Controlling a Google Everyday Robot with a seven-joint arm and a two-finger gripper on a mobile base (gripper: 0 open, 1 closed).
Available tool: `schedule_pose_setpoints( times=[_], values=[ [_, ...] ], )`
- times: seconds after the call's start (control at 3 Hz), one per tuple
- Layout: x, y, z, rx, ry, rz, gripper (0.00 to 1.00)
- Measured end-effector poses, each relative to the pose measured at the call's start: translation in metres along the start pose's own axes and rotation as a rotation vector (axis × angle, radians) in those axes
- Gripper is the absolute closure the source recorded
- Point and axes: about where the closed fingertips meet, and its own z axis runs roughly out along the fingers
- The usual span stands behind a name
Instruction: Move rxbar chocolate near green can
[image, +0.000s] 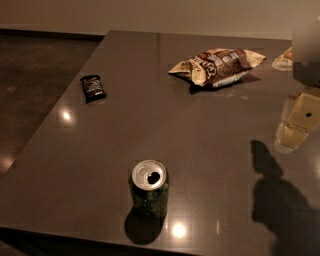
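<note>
The bench (200, 150) is a dark, glossy slab that fills most of the camera view, with its left edge running diagonally and its near edge along the bottom. A brown-and-cream chip bag (217, 65) lies crumpled toward the far edge, right of centre; it is not part of the task. The gripper (299, 122) hangs over the right edge of the bench, above the surface and well apart from both task items. It is set wide open, and it does not hold the bar. The green can (149, 192) stands upright close to the near edge, roughly at mid-width, with its opened silver top facing up. The rxbar chocolate (92, 87) lies flat near the left edge, toward the far left corner, well apart from the can and across the bench from the gripper. Status: no part of the transfer appears complete. Remaining steps, as judged from this layout: approach the bar, grasp it, carry it toward the near edge, and release it just beside the can without tipping the can.
</note>
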Motion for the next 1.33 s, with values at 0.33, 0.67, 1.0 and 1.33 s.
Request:
schedule_pose_setpoints(
  times=[0.33,0.67,1.0,1.33],
  values=[
    [0.000,0.000,0.000,0.000,0.000,0.000,0.00],
    [-0.007,-0.005,0.001,-0.006,-0.006,-0.011,0.00],
    [-0.032,-0.022,0.012,-0.013,-0.027,-0.056,0.00],
    [-0.071,-0.045,0.031,-0.027,-0.049,-0.114,0.00]
  ],
)
